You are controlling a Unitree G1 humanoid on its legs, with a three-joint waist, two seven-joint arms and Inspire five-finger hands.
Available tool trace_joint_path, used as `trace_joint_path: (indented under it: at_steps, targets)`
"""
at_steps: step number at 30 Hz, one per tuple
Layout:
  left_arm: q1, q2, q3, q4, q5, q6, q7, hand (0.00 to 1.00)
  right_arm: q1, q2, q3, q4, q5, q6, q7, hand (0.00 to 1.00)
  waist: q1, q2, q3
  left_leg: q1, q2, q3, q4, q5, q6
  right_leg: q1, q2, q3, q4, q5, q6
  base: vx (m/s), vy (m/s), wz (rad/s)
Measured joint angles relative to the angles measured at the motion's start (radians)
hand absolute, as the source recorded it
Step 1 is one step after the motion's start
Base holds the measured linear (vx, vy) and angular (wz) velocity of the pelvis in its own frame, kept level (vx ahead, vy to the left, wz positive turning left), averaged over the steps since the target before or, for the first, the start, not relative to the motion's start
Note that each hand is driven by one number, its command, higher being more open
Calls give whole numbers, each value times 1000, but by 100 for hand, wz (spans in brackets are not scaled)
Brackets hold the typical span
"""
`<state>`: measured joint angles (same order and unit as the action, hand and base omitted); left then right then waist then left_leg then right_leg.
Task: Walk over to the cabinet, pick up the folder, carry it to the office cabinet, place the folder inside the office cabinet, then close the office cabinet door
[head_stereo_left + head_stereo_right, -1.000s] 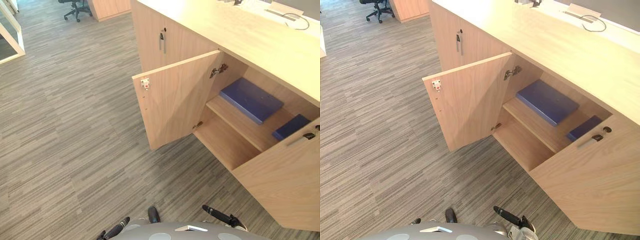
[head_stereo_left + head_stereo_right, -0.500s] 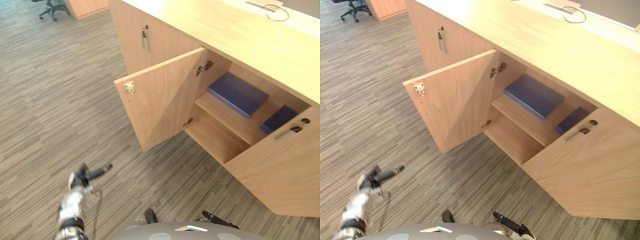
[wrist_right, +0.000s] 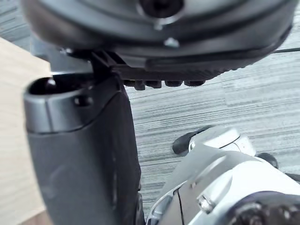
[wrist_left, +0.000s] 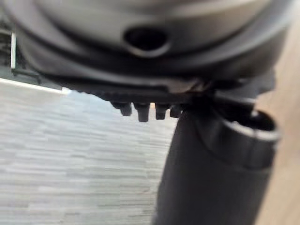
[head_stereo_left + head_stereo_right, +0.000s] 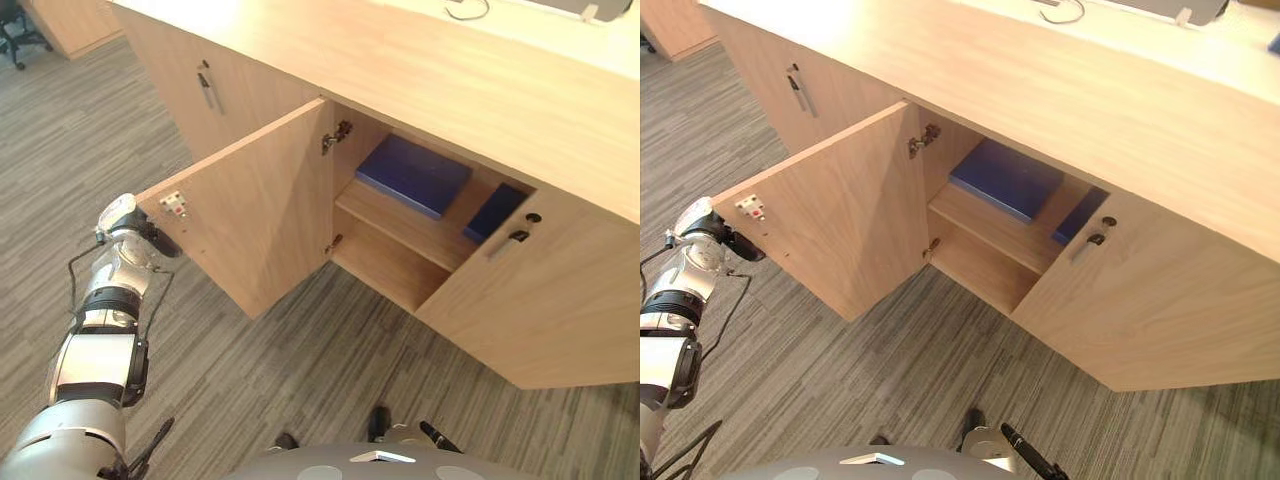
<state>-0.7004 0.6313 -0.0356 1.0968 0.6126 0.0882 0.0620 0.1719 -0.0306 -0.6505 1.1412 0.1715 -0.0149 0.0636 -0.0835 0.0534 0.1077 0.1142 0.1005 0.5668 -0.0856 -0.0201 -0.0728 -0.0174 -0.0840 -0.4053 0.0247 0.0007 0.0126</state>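
Am holding my left hand [image 5: 152, 238] at outer edge of office cabinet door [image 5: 255, 215]; finger posture: cannot tell. Folder [image 5: 413, 175] lying on shelf behind door. Placement appearing done; door closing remaining.

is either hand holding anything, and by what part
Nothing is held. The left hand is by the free edge of the open door, not gripping it; the right hand hangs empty.

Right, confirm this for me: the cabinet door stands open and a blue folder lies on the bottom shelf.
Wrong shelf. The blue folder lies on the upper shelf, as the left eye view shows. The door does stand open.
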Motion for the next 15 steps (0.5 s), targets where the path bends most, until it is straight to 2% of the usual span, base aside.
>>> trace_joint_path:
  at_steps: [2,6,9,12,15]
  targets:
    - [0,12,-87,-10,84,-1,2,100,1,0,17,0,1,-14,-4,100,3,-7,3,0,-1,0,0,-1,-4,-5,-3,0,11,0,-1,-30,-23,3]
    - [20,17,-255,-69,186,-3,2,100,9,16,47,-8,2,-26,-10,100,21,-50,5,-2,-15,10,0,-7,-10,-28,-20,16,28,4,5,-69,19,-5]
    - [87,16,-316,-164,204,-19,4,100,16,23,73,-19,3,-43,-29,100,23,-64,5,-2,-33,21,0,-14,-5,-34,-36,27,28,12,18,-43,59,-9]
    - [155,-10,-433,-284,227,-84,38,100,19,27,94,-35,3,-54,-39,100,20,-75,5,-3,-56,29,1,-24,9,-35,-56,31,26,25,35,-27,68,-6]
    - [201,-55,-521,-385,263,-142,47,100,19,30,103,-39,1,-59,-49,100,13,-75,5,-3,-62,30,1,-32,16,-36,-61,30,26,40,31,-1,68,-5]
